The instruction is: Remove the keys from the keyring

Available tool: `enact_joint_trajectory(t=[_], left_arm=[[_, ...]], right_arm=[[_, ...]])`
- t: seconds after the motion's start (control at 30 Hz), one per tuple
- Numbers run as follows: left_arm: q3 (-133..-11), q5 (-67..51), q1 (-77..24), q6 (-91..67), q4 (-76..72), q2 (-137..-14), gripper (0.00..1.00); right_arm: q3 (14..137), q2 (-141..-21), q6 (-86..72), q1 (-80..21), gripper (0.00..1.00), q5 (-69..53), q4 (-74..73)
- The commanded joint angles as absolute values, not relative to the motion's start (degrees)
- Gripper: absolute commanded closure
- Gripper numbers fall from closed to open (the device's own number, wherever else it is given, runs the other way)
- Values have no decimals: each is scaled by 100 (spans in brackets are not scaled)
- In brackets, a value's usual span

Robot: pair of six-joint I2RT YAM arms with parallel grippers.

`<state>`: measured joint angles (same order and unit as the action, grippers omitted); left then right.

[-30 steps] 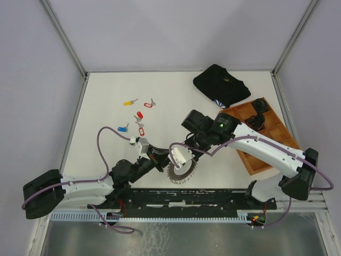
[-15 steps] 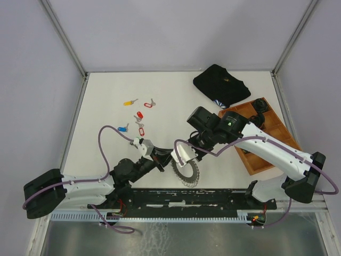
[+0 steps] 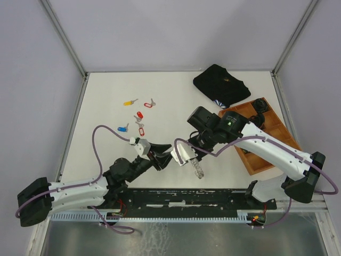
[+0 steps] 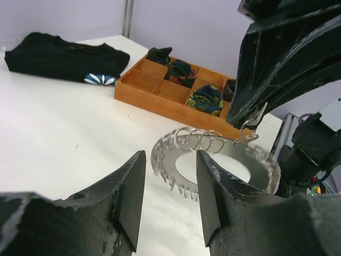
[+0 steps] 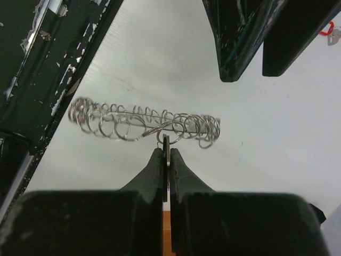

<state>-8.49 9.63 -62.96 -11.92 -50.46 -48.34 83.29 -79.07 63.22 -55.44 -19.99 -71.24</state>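
While clamped by the right jaws, keyring [image 3: 197,168] edge-on from above, long axis near-far; left jaws parted.

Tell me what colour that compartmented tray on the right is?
The tray is orange-brown; the left wrist view shows it best.

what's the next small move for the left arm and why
Probably ease the left gripper forward and close it on the near rim of the keyring. Its fingers are open, with the ring just ahead of them and untouched. The ring hangs from the right gripper, which is pinched shut on only one small loop, so it likely needs steadying.
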Motion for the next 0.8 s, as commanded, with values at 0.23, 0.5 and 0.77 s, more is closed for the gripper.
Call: enact_joint_trajectory(t=[0.23, 0.5, 0.77], left_arm=[[-483, -312, -6267, -691, -4832, -3603, 51], [-758, -316, -6262, -1104, -5168, -4134, 44], [-1125, -501, -6268, -1096, -5073, -4608, 45]], right_arm=[[8511, -7996, 6078, -5446, 100, -2695, -6943], [8413, -8121, 5866, -5424, 100, -2815, -6740], [8358, -8124, 5775, -5404, 100, -2864, -6644]])
